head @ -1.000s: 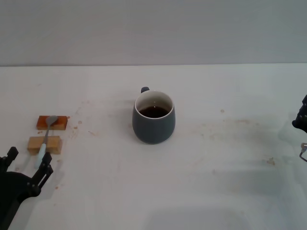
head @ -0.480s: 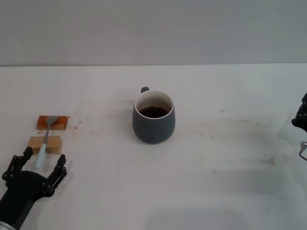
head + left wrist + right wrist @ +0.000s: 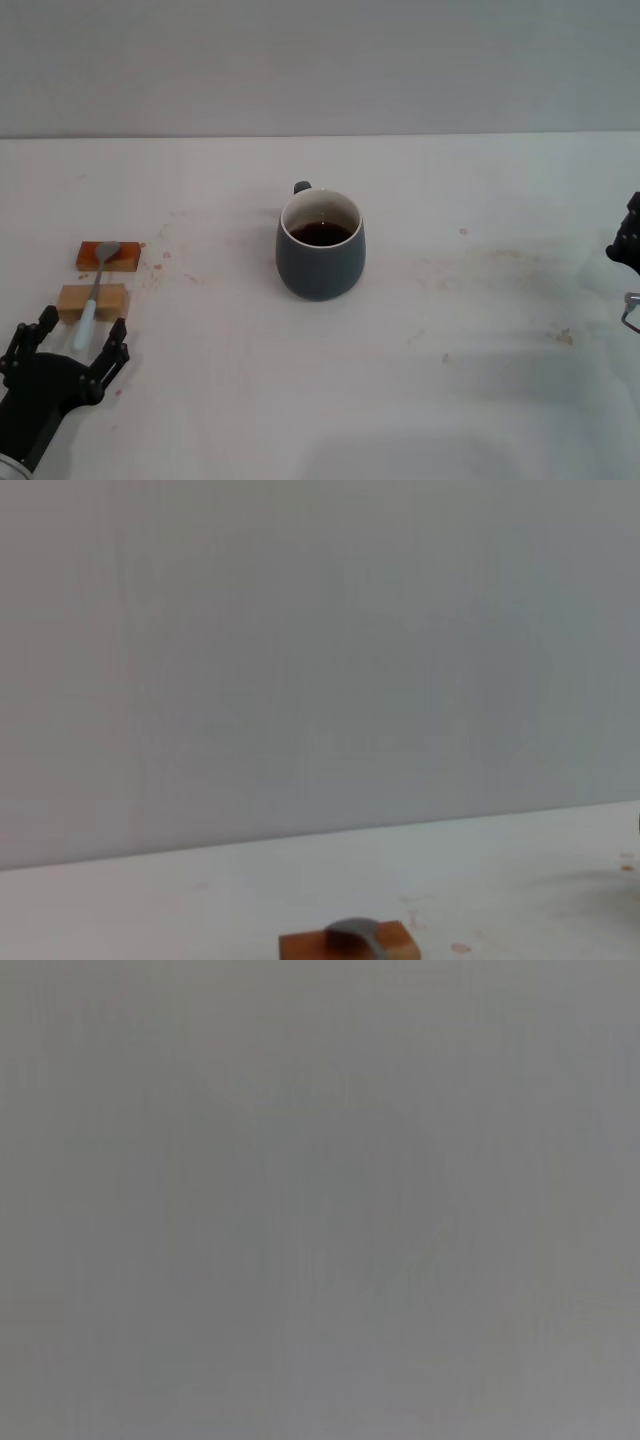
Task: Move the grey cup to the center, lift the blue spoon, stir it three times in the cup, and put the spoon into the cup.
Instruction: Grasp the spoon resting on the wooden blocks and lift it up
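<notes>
My left gripper [image 3: 68,340] hangs spread wide around the blue spoon [image 3: 94,295], which lies bridged across two wooden blocks [image 3: 93,301] well left of the grey cup [image 3: 320,246]; light, slim, probably slippery, best pinched mid-handle.

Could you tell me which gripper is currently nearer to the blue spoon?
The left. The left gripper sits open around the blue spoon, at its handle end. The right gripper is at the table's far right edge, beyond the grey cup.
</notes>
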Robot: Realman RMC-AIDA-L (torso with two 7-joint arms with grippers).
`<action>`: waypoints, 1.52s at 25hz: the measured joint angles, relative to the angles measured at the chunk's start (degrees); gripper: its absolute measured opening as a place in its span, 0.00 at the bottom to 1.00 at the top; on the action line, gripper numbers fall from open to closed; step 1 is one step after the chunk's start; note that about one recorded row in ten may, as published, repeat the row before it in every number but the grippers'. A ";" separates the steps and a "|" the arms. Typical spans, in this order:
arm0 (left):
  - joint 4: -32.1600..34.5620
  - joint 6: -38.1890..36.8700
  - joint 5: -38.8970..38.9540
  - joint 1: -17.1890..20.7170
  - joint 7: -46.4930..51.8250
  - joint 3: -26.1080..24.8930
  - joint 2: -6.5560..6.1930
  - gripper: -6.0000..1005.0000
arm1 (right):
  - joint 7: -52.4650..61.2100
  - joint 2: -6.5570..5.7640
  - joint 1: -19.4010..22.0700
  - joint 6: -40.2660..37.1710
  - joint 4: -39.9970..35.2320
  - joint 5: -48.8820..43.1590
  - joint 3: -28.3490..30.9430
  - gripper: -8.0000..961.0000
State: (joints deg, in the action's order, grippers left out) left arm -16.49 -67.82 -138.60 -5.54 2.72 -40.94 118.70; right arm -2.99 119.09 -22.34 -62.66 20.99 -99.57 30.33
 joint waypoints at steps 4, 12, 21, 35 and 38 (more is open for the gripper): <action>-0.03 1.61 0.03 -0.07 0.03 -0.35 0.05 0.71 | 0.00 0.00 -0.27 0.00 -0.26 0.00 0.00 0.01; -0.55 1.69 0.08 0.15 0.09 -0.37 0.03 0.71 | 0.00 0.00 -0.51 0.01 -0.54 0.00 0.00 0.01; -0.56 1.60 0.08 0.16 -0.09 -0.37 0.03 0.70 | 0.12 0.00 -0.91 0.21 -1.24 0.00 0.00 0.01; -0.56 1.37 0.08 -0.09 -0.32 -0.37 0.03 0.53 | 0.17 -0.05 -1.13 0.70 -1.50 0.00 0.00 0.01; -0.63 1.34 0.08 -0.09 -0.12 -0.37 0.03 0.49 | 0.17 -0.07 -1.13 0.71 -1.52 0.00 0.00 0.01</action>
State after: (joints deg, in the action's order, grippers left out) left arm -17.12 -66.48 -138.52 -5.63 2.60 -41.31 118.73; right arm -2.82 119.02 -23.47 -61.95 19.47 -99.57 30.32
